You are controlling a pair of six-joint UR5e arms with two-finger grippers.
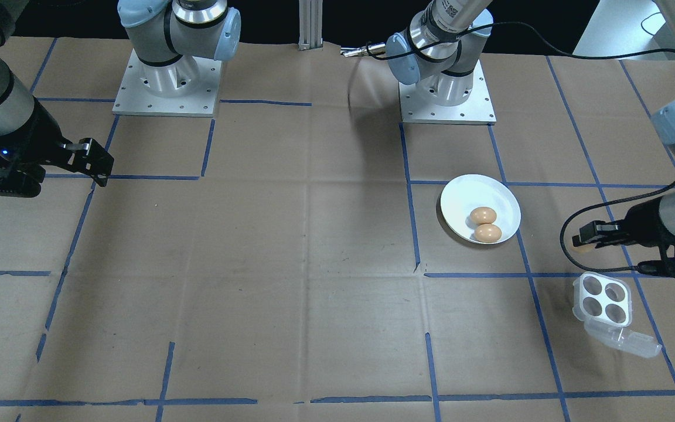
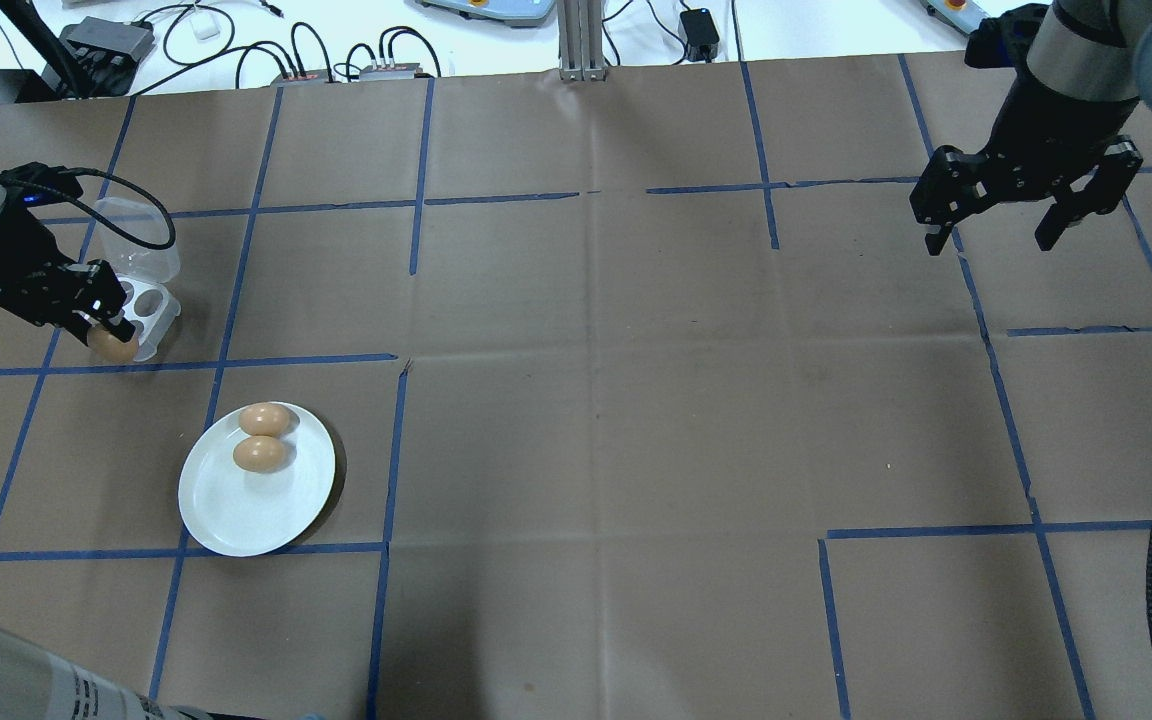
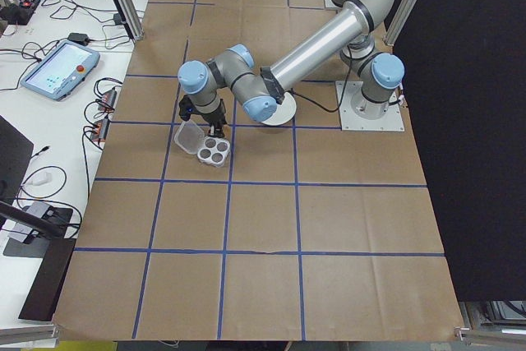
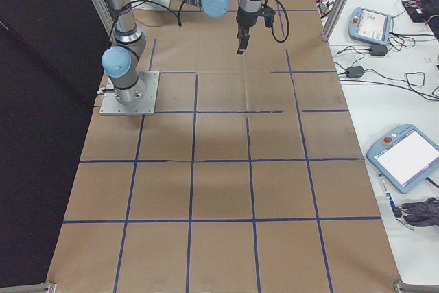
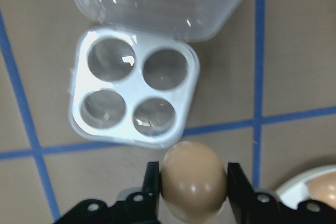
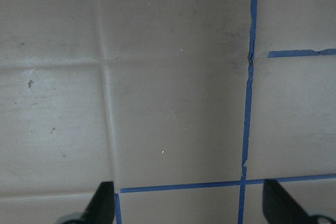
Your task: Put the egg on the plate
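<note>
my left gripper (image 5: 193,182) is closed on a brown egg (image 5: 193,181), one finger (image 5: 152,184) on each flank, clamping it across its short width. i'm holding it in the air just beside the clear egg carton (image 5: 134,95), whose four cups all look empty and whose lid lies open. the white plate (image 2: 256,492) sits near, on the robot's side of the carton, with two other eggs (image 2: 263,437) already on it, touching each other toward one rim.

the egg i judge light but brittle – a thin, stiff shell, smooth and a little glossy, so it could slip if i ease off or crack if i squeeze harder. across the belly, where i have it, seems the right place; near the ends it would squirt out. it will also roll once set down, so i'd want the flat bare part of the plate.

my right gripper (image 2: 1021,205) is spread wide with nothing in it – hanging over bare table (image 2: 636,400), well apart from all this.
</note>
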